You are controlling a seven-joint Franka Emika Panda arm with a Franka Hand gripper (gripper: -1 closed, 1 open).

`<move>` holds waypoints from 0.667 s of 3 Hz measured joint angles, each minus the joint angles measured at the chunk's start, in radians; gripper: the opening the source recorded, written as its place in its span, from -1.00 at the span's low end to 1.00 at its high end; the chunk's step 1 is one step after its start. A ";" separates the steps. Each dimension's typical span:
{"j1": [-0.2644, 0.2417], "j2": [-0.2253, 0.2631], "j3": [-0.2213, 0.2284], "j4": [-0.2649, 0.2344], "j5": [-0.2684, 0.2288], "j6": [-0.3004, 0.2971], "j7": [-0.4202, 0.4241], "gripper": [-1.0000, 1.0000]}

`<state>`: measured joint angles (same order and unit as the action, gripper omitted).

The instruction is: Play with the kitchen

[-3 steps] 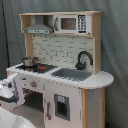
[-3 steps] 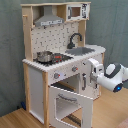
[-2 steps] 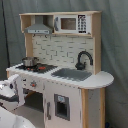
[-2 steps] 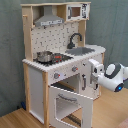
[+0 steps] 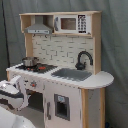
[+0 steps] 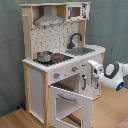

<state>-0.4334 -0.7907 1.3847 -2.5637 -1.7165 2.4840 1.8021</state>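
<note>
in the first exterior view the kitchen (image 5: 60, 70) fills the middle of the scene, standing upright with its grey hood (image 5: 38, 28) and microwave (image 5: 72, 23) up top. the white arm (image 5: 14, 92) comes in low at the first exterior view's left, just beside the front panel under the stove (image 5: 37, 67), so the kitchen lies toward the first exterior view's right of it. the hand itself is hidden behind the arm's body here, and i cannot tell how it stands. a small metal pot (image 5: 29, 61) sits on the stove; what is in it cannot be seen. the sink (image 5: 71, 74) looks bare, with the black faucet (image 5: 83, 59) arching over its far edge.

in the second exterior view the arm (image 6: 107, 74) reaches in from the second exterior view's right, its end close against the front face near the knobs (image 6: 74, 69). the oven door (image 6: 70, 102) hangs swung out below, and the oven cavity behind it shows nothing inside. the hand (image 6: 93, 80) points toward the panel; whether it is spread or pressed together cannot be made out. my guess is the coming move depends on that short gap to the knob row, with the open door just under the arm as something to stay clear of
</note>
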 joint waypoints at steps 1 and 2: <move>-0.034 0.000 -0.011 0.002 -0.099 0.024 -0.001 1.00; -0.074 0.001 -0.012 0.015 -0.190 0.066 -0.001 1.00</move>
<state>-0.5069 -0.7894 1.3725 -2.5488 -1.9069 2.5503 1.8011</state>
